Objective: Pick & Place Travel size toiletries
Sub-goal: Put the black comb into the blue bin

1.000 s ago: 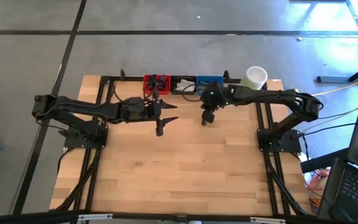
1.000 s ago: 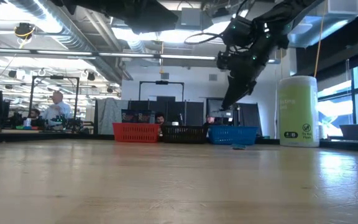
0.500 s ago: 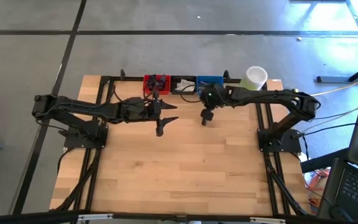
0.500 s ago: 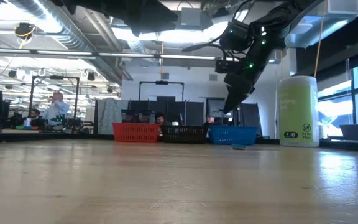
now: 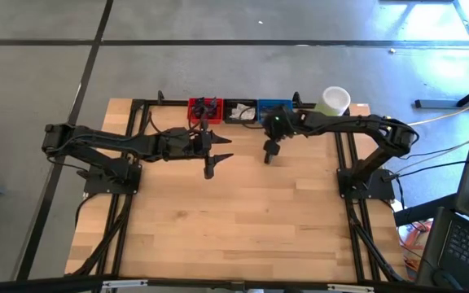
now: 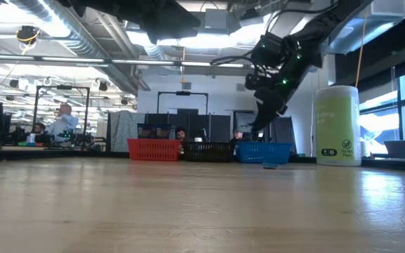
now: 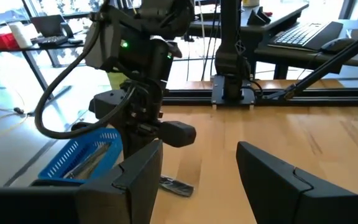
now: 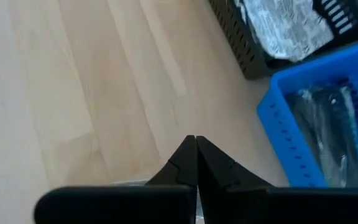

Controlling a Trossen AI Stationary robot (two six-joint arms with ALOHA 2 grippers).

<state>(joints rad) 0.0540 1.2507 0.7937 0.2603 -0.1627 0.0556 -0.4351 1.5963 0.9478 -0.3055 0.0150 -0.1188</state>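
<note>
A slim grey sachet (image 7: 176, 186) lies flat on the wooden table in front of the blue bin (image 5: 273, 106); the low view shows it too (image 6: 271, 166). My right gripper (image 5: 268, 157) hangs over that spot, slanting down, shut and clear of the table (image 6: 254, 129), with nothing between its fingers (image 8: 196, 140). More grey sachets (image 8: 328, 124) lie in the blue bin, and clear crinkly packets (image 8: 284, 25) in the black bin (image 5: 239, 108). My left gripper (image 5: 230, 147) waits open and level to the left, facing the right arm (image 7: 199, 149).
A red bin (image 5: 204, 107) stands left of the black one along the table's far edge. A tall pale-green container with a white lid (image 5: 334, 101) stands at the far right. The near half of the table (image 5: 234, 220) is bare wood.
My right gripper has sunk a little toward the table in front of the blue bin.
</note>
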